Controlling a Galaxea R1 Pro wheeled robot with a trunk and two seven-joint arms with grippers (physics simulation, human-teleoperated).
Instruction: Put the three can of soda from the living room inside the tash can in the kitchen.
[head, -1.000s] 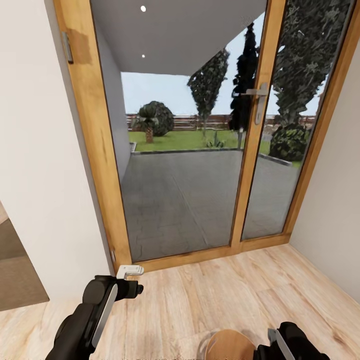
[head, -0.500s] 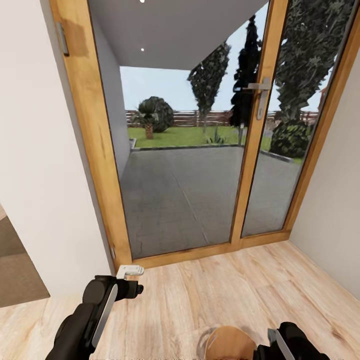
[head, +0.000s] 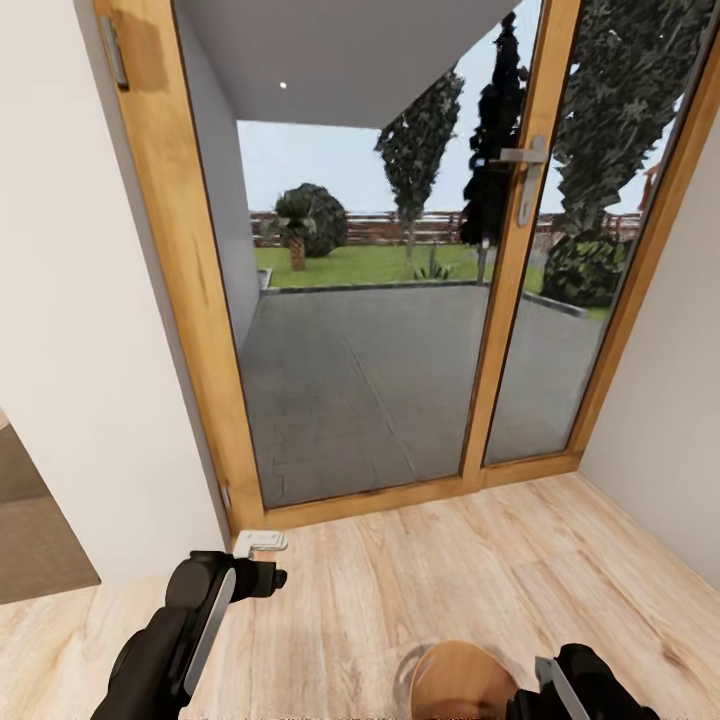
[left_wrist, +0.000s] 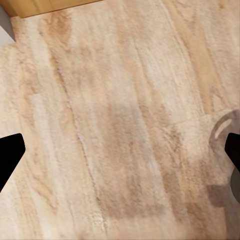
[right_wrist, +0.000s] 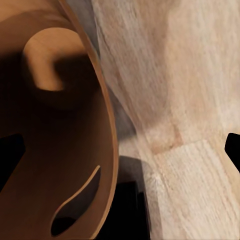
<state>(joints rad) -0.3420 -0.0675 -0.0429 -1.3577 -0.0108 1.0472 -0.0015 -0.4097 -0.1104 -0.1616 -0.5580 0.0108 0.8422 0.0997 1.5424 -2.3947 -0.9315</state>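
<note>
view tipped further down at the glass door (head: 360, 300) than a second ago, with the wooden frame (head: 195, 300) creeping up and outward in the head view and the floor strip ahead lengthening; both arms parked in the same pose meanwhile. nowhere near sofa or cans yet, no soda in sight. the tash can (head: 455, 682) on the floor at the right side, copper-brown, smooth curved wall, dark inside with a slot-shaped handle cutout seen in the right wrist view (right_wrist: 75, 125). right gripper (head: 560, 690) wide open over the bin's rim, not clamped on it. left gripper (head: 262, 545) spread wide and empty over pale, grainy wood planks (left_wrist: 120, 120). matte white walls either side, grey paving outside.
</note>
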